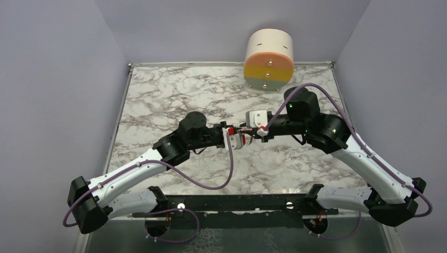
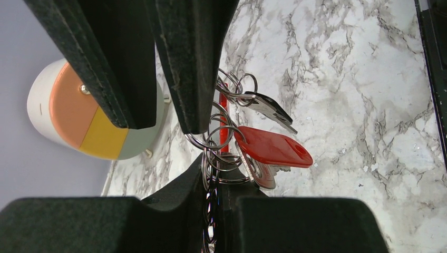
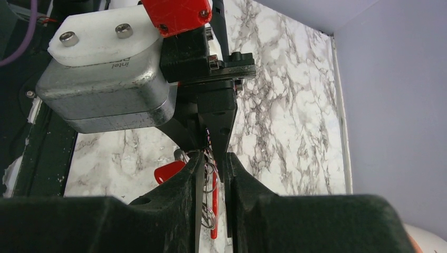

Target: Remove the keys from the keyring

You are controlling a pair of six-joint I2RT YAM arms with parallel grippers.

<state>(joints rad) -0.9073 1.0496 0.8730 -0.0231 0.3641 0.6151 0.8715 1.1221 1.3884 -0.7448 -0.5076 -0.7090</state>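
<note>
From above, the left gripper point(image 1: 235, 138) and right gripper point(image 1: 256, 132) meet tip to tip over the marble surface point(image 1: 158, 100). Left wrist: both jaws are clamped on the keyring point(image 2: 219, 142); the keys point(image 2: 271, 147) dangle (thin, slippery metal). Right wrist: the jaws are still part open, not yet gripping the keyring.
</note>
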